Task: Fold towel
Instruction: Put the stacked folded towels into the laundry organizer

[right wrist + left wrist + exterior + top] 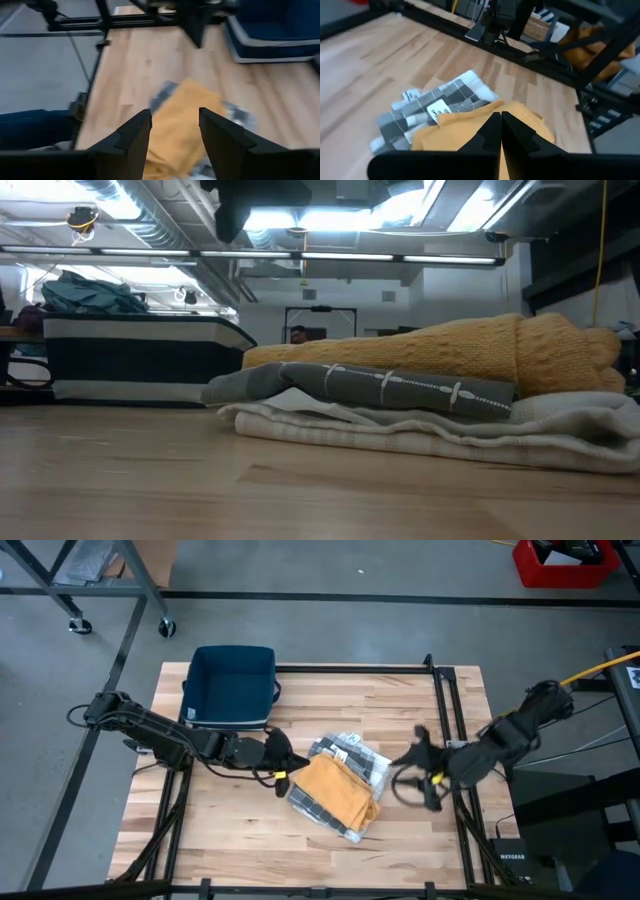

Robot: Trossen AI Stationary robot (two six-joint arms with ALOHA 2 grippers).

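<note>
Your folded mustard-yellow knit towel lies on a grey-and-white checked cloth, just in front of the dark blue fabric bin; left gripper well above the table by the towel's far left corner, fingers together, holding nothing; right gripper beside the towel, fingers apart, empty.

grey concrete floor around a light wooden table, red crate in the far corner, metal cart on castor wheels on the floor, bright ceiling strip lights over exposed ducting, dark doorway in a white back wall
</note>
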